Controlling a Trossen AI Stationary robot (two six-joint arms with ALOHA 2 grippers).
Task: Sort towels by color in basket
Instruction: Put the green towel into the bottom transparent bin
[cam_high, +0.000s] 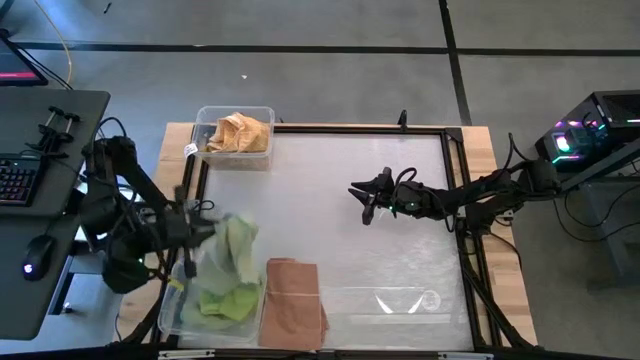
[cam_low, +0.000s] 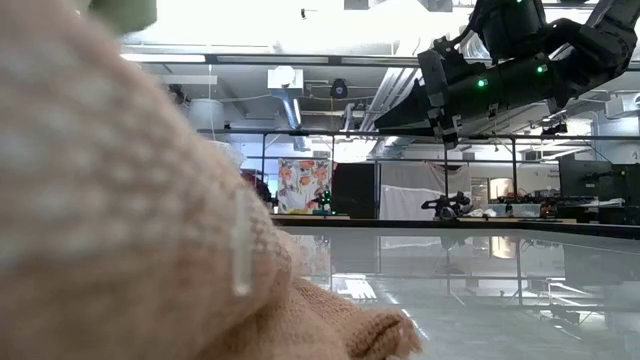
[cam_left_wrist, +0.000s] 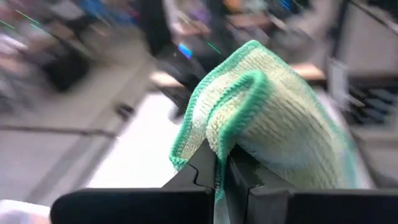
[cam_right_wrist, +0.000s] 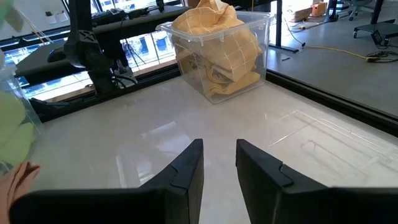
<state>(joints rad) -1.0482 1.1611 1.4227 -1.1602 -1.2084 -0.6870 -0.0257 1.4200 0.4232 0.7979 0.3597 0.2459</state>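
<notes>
My left gripper (cam_high: 205, 225) is shut on a light green towel (cam_high: 240, 245) with a darker green hem, held over a clear bin (cam_high: 175, 318) at the table's near left. More green towels (cam_high: 225, 303) lie in that bin. A salmon pink towel (cam_high: 293, 300) lies flat on the table beside the bin and fills the low view's left side (cam_low: 110, 220). Mustard yellow towels (cam_high: 238, 132) sit in a second clear bin at the far left, also seen in the right wrist view (cam_right_wrist: 217, 50). My right gripper (cam_high: 366, 200) hovers open over the middle of the table (cam_right_wrist: 219, 155). My left gripper pinches the green towel between its two fingers (cam_left_wrist: 208, 165) at a folded part where hemmed edges (cam_left_wrist: 214, 134) meet, so it grips several layers. The fingers come from the table's left side. The towel is lifted clear and bulges out beyond the fingertips above the bin.
A flat clear plastic piece (cam_high: 405, 300) lies near the table's near right edge. A black frame (cam_high: 455, 200) borders the glossy work surface. A desk with keyboard and mouse (cam_high: 20, 180) stands to the left, beyond the table. The table's middle (cam_high: 320, 220) is bare surface.
</notes>
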